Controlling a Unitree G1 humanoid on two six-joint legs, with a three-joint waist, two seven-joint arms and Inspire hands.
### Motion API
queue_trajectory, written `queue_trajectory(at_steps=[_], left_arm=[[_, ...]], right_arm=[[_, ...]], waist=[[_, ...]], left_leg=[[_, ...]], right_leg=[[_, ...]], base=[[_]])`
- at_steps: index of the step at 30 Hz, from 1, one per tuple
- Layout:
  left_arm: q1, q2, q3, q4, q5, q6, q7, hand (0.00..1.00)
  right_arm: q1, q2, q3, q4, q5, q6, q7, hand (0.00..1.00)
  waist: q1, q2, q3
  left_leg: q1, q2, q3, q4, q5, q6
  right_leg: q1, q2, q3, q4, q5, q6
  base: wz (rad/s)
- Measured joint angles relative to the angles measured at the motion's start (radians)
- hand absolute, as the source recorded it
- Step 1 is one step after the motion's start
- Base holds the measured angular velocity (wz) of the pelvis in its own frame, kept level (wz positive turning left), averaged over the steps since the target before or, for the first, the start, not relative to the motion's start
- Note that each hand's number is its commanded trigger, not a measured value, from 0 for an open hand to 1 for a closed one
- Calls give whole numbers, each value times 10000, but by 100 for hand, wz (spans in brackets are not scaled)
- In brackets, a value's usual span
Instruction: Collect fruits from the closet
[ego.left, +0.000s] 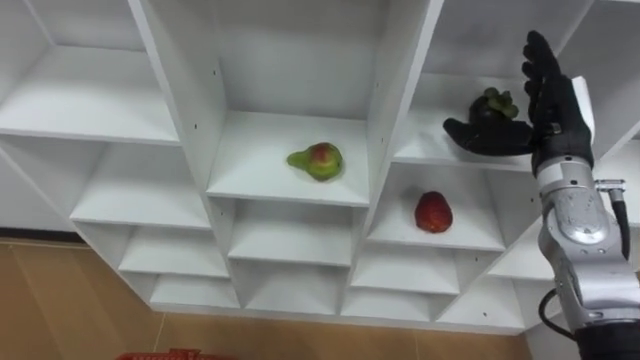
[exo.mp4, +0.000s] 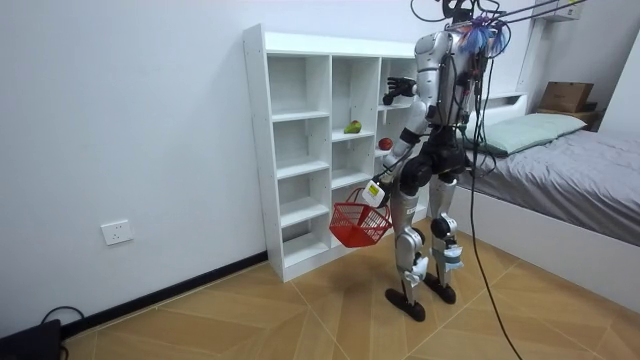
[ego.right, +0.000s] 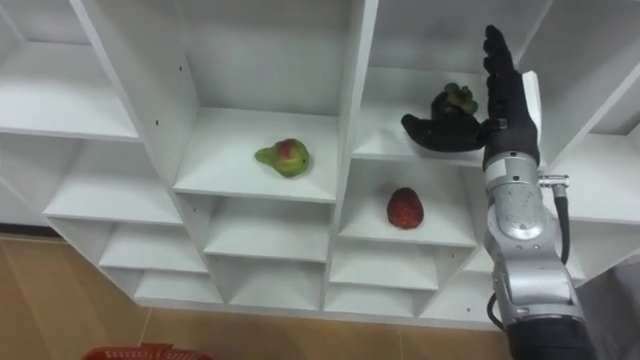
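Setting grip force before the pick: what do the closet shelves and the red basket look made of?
Closet shelves: probably white laminated board, smooth matte faces, small peg holes in the uprights. Red basket: open lattice walls, wire or plastic, cannot tell which.

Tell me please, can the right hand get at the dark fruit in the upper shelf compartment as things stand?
Probably yes. The right hand is open at the mouth of that compartment, with its thumb just below and in front of the dark fruit, and nothing stands between them.
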Motion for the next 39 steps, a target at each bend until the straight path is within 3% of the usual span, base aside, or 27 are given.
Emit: queue_trajectory(at_steps=[11, 16, 32, 39], left_arm=[[-17, 48, 3, -129, 74, 375, 71, 100], [-17, 53, 6, -128, 78, 389, 91, 100], [131, 131, 82, -132, 85, 455, 117, 100], [148, 142, 90, -149, 88, 469, 118, 100]], right_arm=[[-366, -195, -2, 805, 6, 222, 18, 0], [-366, -450, -7, 982, 11, 222, 17, 0], [-583, -458, -10, 1789, 128, 228, 674, 0], [-585, -458, -11, 1905, 135, 226, 819, 0]], waist=[[4, -14, 9], [184, -15, 7], [223, -64, 31], [216, -97, 2]], left_leg=[[2, -100, -232, -20, 47, 63], [15, -104, -240, -10, 83, 49], [-24, -157, -270, 9, 142, 55], [-42, -165, -267, 33, 151, 58]], right_leg=[[120, -88, -295, 1, -6, 11], [138, -88, -310, 0, -7, 12], [257, -125, -381, -6, -29, 49], [254, -128, -387, -23, -30, 50]], base=[[7], [2], [1], [0]])
